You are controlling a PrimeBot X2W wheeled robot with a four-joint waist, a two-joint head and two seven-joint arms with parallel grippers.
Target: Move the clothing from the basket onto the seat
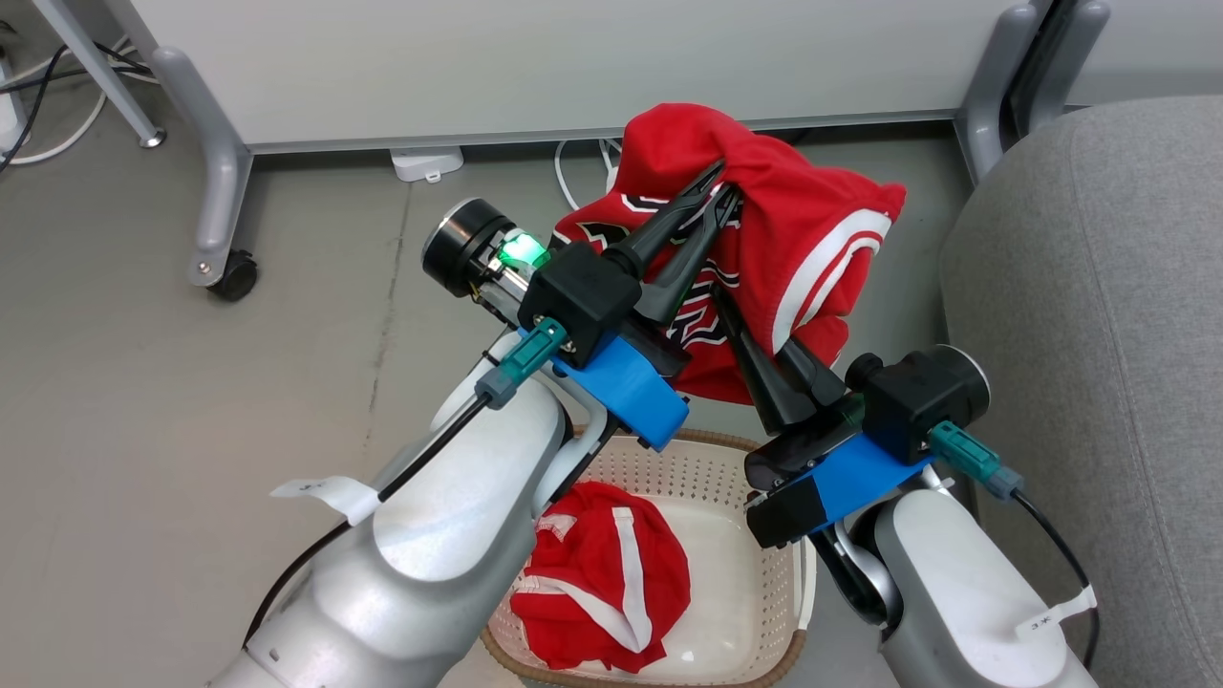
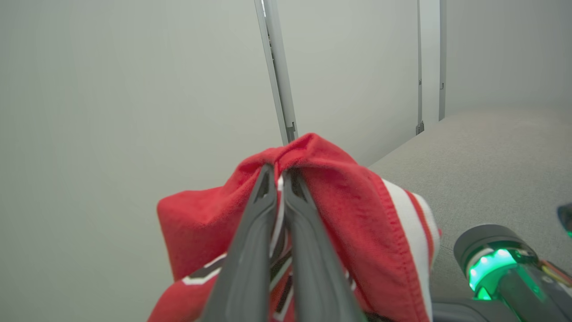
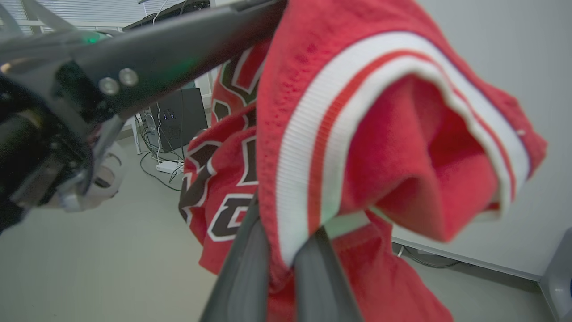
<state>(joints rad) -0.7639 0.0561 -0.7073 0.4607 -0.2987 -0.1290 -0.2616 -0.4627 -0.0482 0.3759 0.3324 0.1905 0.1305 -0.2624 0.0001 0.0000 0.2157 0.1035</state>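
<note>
A red jersey (image 1: 793, 239) with white stripe trim and black-and-white lettering hangs in the air above the basket (image 1: 707, 441). My left gripper (image 1: 721, 186) is shut on a fold at its top; the left wrist view shows that gripper (image 2: 279, 174) pinching red fabric. My right gripper (image 1: 740, 330) reaches up from below. In the right wrist view it (image 3: 281, 264) is shut on the striped edge of the jersey (image 3: 357, 134). A second red garment (image 1: 602, 592) lies crumpled in the cream basket. The grey seat (image 1: 1099, 334) stands to the right.
A white partition panel stands behind on grey legs (image 1: 220, 172) with a caster (image 1: 234, 277). Cables and a white adapter (image 1: 427, 162) lie at its foot. Grey floor (image 1: 191, 401) stretches to the left of the basket.
</note>
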